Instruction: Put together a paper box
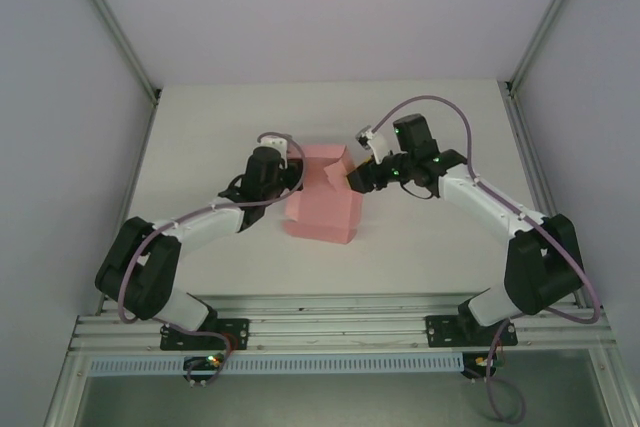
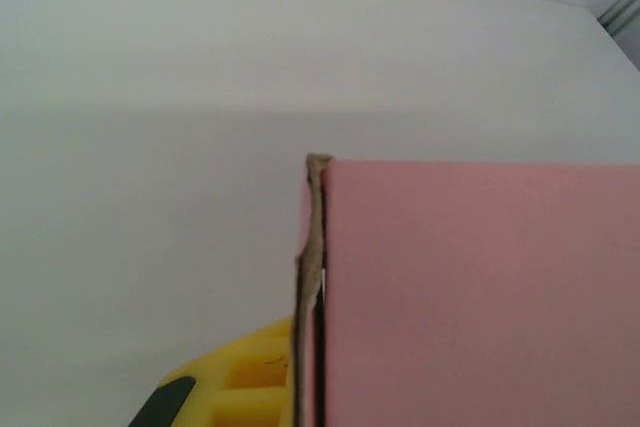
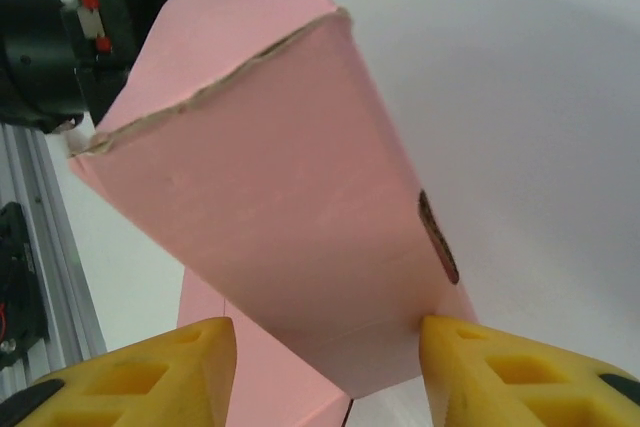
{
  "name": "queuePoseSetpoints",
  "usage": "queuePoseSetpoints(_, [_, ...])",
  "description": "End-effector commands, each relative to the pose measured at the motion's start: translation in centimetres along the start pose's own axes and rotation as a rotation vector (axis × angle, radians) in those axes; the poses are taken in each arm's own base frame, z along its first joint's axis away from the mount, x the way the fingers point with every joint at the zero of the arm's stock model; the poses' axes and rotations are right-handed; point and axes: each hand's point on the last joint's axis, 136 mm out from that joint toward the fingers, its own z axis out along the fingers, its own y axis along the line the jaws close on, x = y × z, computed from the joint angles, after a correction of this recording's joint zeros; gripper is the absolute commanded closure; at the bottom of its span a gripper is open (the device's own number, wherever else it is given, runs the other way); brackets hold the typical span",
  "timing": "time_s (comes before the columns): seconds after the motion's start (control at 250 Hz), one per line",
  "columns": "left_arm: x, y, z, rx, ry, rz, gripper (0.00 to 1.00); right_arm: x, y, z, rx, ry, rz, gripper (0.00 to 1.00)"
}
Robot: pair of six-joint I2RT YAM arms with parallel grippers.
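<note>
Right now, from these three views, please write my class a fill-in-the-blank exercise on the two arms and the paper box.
1. The paper box on the white table is ____ in colour.
2. The left gripper is ____ on an edge of the box.
3. The right gripper is ____, with a flap between its yellow fingers.
Missing words: pink; shut; open.
</note>
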Motion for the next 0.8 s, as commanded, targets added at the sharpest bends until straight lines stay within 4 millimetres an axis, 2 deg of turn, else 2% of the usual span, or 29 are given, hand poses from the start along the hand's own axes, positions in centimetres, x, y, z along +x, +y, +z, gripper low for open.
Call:
queuePoseSetpoints(0.0, [-0.4,-0.6,0.3,0.005,0.000,0.017,1.00,-0.3,-0.5,0.6,0.066,0.002,-0.033,0.45])
queuePoseSetpoints(0.036, [-0.5,-0.8,0.2,0.009,-0.002,0.018,1.00,-0.5,-1.5,0.5,0.131,-0.005,-0.026,0.41])
queuePoseSetpoints(0.148, [-0.6,-1.1,0.1,0.012,0.002,0.027,1.00,-1.3,-3.7,-0.3,0.312,-0.043,-0.055,0.40])
queuePoseSetpoints(0.339, [-0.2,-1.4,0.3,-0.037,0.019,0.065,1.00,-3.9,-4.9,-0.9,0.501,-0.148,-0.098,0.41])
queuePoseSetpoints(0.399, [0.0,-1.4,0.4,-0.059,0.026,0.074,1.00,-4.5,-5.4,-1.0,0.575,-0.184,-0.099,0.48])
queuePoseSetpoints(0.495, [0.2,-1.0,0.4,-0.119,0.043,0.088,1.00,-5.2,-6.3,-1.2,0.720,-0.234,-0.093,0.70])
queuePoseSetpoints(0.647, [0.4,0.0,0.2,-0.210,0.054,0.063,1.00,-4.9,-9.0,-2.3,0.981,-0.248,-0.024,0.89])
queuePoseSetpoints(0.795, [0.7,2.9,-0.8,-0.375,0.078,0.021,1.00,-3.6,-11.8,-5.0,1.263,-0.190,0.037,0.92])
